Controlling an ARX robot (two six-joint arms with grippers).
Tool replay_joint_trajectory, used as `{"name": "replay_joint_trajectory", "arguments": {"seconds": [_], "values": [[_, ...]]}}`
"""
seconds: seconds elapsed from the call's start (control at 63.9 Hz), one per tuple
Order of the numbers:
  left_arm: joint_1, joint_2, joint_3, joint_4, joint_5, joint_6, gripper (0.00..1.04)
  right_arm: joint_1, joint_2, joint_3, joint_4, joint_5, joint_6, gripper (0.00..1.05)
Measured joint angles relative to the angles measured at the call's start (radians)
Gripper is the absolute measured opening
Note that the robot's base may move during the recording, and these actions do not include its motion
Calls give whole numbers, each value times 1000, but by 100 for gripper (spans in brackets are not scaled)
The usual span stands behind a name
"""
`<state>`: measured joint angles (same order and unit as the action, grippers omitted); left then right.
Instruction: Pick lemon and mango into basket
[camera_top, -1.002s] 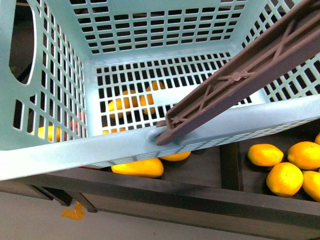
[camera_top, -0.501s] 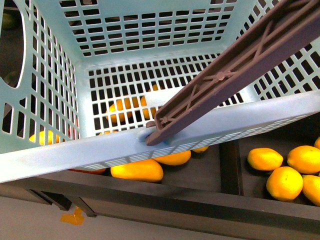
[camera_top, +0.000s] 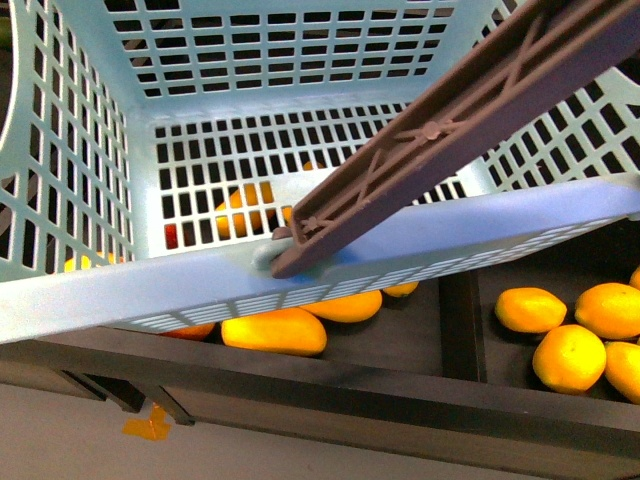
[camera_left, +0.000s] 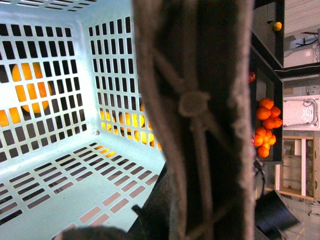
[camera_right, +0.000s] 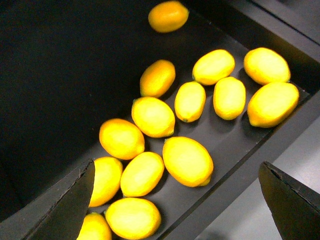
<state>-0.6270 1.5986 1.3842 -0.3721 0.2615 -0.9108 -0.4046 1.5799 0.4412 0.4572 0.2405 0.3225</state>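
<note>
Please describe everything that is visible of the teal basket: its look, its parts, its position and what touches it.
The basket is light teal plastic, rectangular, with slotted walls and floor. A brown ribbed handle pivots on its near rim and rises slantwise across the opening. Nothing lies inside; the orange-yellow fruits show only through the slots and beneath the rim, on the dark shelf below. In the front view the basket sits tilted. The left gripper holds it up by the handle.

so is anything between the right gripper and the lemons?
Nothing visible. In the right wrist view the right gripper hangs open over the lemons, which lie uncovered in their dark tray. Nothing shows between it and the fruit.
</note>
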Motion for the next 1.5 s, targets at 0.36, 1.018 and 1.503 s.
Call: {"name": "replay_joint_trajectory", "arguments": {"seconds": [0.36, 1.018, 1.503], "values": [[0, 0, 0, 0, -7, 0, 5, 25, 451, 214, 55, -95, -145, 96], [0, 0, 0, 0, -6, 0, 5, 50, 827, 572, -23, -180, -164, 96], [0, 0, 0, 0, -4, 0, 5, 39, 946, 708, -67, -200, -132, 96]]}}
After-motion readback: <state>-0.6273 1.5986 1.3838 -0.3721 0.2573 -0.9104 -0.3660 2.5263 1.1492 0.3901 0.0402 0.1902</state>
